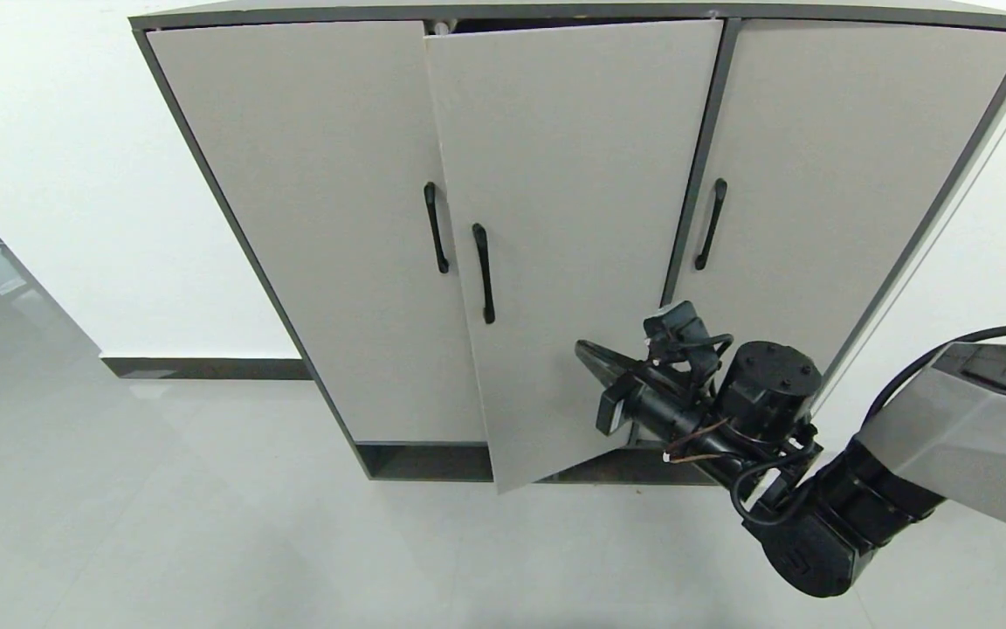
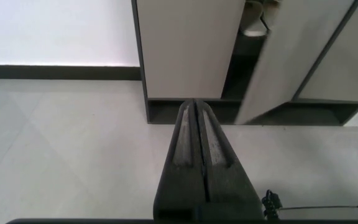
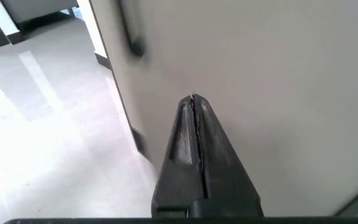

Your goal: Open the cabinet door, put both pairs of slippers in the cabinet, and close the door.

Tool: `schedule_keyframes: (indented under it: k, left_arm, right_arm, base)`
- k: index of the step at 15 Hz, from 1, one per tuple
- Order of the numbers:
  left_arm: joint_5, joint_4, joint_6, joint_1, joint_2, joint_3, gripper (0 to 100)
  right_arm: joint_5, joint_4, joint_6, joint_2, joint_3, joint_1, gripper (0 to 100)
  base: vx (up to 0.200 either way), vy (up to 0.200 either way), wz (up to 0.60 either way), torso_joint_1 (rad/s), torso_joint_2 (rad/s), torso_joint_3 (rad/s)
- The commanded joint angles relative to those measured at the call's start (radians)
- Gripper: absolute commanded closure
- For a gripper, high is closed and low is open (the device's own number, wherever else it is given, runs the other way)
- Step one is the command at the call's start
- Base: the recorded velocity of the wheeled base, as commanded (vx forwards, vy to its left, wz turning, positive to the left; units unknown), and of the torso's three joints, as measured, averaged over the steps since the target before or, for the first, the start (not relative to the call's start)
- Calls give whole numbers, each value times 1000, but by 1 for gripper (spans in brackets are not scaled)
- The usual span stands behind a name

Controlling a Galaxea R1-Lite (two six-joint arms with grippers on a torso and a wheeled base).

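Observation:
A grey cabinet [image 1: 311, 218] has three doors with black handles. Its middle door [image 1: 573, 218] stands slightly ajar, swung out on the side of its handle [image 1: 483, 273]. My right gripper [image 1: 586, 352] is shut with nothing in it, its tip close to the lower face of that door. In the right wrist view the shut gripper [image 3: 193, 99] points at the door panel [image 3: 260, 62], below the handle [image 3: 129, 31]. My left gripper [image 2: 194, 102] is shut and empty, low over the floor, facing the cabinet's base. Through the gap a pale object [image 2: 253, 25] shows inside; I cannot tell what it is.
The left door [image 1: 311, 175] and right door [image 1: 817, 175] are closed. Glossy light floor [image 1: 206, 524] spreads in front of the cabinet. A white wall with a dark baseboard [image 1: 206, 368] runs to the left.

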Motion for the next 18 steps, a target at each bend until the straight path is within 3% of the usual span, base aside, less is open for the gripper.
schedule_keyframes:
  k: [1, 6, 15, 18]
  left_arm:
    - [-1, 0, 0, 0, 1, 0, 100]
    - [1, 0, 0, 0, 1, 0, 100]
    - [-1, 0, -2, 0, 1, 0, 100]
    - [1, 0, -2, 0, 1, 0, 100]
  right_arm:
    - [-5, -10, 0, -5, 16, 1, 100]
    - [-56, -7, 0, -16, -37, 26, 100]
    - [-117, 47, 1, -5, -134, 34, 100]
    - [-183, 55, 0, 34, -202, 20, 100]
  base:
    - [200, 0, 0, -2, 2, 2]
    - [200, 0, 0, 3, 0, 4]
    - [0, 0, 0, 0, 0, 0]
    - [0, 0, 0, 0, 0, 0]
